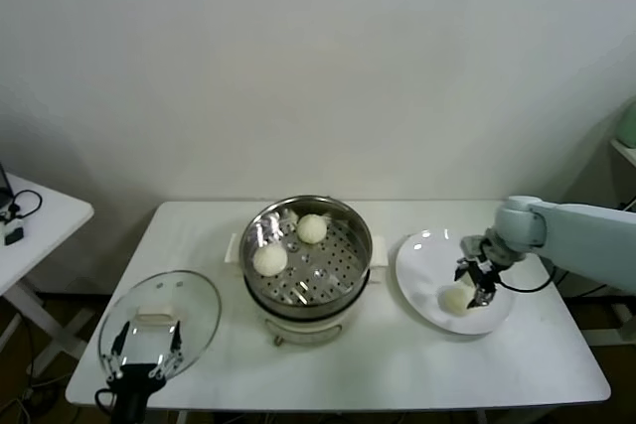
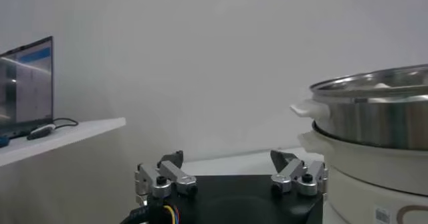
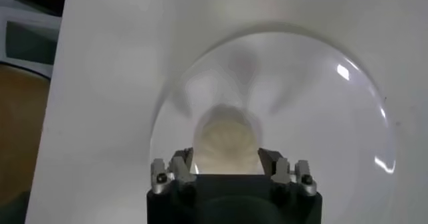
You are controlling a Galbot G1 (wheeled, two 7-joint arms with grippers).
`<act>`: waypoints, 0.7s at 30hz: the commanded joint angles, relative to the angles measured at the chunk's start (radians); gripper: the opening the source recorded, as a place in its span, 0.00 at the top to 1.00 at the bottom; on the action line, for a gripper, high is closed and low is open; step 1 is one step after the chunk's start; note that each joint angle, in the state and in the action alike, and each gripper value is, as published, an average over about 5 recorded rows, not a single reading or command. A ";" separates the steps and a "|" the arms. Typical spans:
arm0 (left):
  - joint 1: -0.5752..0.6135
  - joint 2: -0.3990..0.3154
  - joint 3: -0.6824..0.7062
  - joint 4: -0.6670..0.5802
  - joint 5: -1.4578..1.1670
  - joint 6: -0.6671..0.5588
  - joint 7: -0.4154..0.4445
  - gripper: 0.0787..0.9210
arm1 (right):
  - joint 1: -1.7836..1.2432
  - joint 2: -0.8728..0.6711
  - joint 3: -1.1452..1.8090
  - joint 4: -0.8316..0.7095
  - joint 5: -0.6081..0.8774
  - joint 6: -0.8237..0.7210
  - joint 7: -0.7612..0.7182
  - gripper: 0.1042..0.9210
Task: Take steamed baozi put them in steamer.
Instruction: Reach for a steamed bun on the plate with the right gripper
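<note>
The steel steamer stands mid-table on its white base and holds two off-white baozi on its perforated floor. One more baozi lies on the white plate to the right. My right gripper is low over the plate, open, with its fingers on either side of this baozi; I cannot tell whether they touch it. A fourth baozi does not show. My left gripper is open and empty at the table's front left, over the glass lid. The steamer's wall shows in the left wrist view.
The round glass lid lies flat left of the steamer. A small white side table with cables stands beyond the left edge; a laptop sits on it. The table's front edge is close below the plate.
</note>
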 commanded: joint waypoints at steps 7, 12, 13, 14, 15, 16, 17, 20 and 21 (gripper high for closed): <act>0.002 -0.001 0.002 0.001 0.004 -0.002 0.000 0.12 | -0.039 0.002 0.027 -0.027 -0.016 0.000 0.019 0.12; 0.007 0.000 -0.001 -0.003 0.002 -0.002 0.000 0.12 | -0.091 0.020 0.078 -0.047 -0.029 -0.011 0.023 0.12; 0.008 0.001 -0.002 -0.003 0.002 -0.003 0.000 0.12 | -0.097 0.024 0.083 -0.049 -0.031 -0.012 0.023 0.12; 0.009 0.001 -0.003 -0.003 0.001 -0.003 0.000 0.12 | -0.102 0.026 0.087 -0.051 -0.032 -0.014 0.023 0.12; 0.009 0.002 -0.004 -0.003 0.001 -0.003 0.000 0.12 | -0.104 0.028 0.087 -0.052 -0.032 -0.014 0.022 0.12; 0.009 0.002 -0.005 -0.003 0.000 -0.004 0.000 0.12 | -0.105 0.030 0.086 -0.052 -0.033 -0.015 0.021 0.12; 0.009 0.002 -0.006 -0.003 0.000 -0.004 0.000 0.12 | -0.106 0.031 0.086 -0.052 -0.032 -0.015 0.021 0.12; 0.006 0.002 -0.008 -0.001 -0.001 -0.004 0.000 0.12 | -0.109 0.035 0.084 -0.054 -0.033 -0.016 0.019 0.12; 0.005 0.002 -0.009 -0.001 -0.001 -0.003 0.000 0.12 | -0.110 0.037 0.084 -0.055 -0.034 -0.017 0.018 0.12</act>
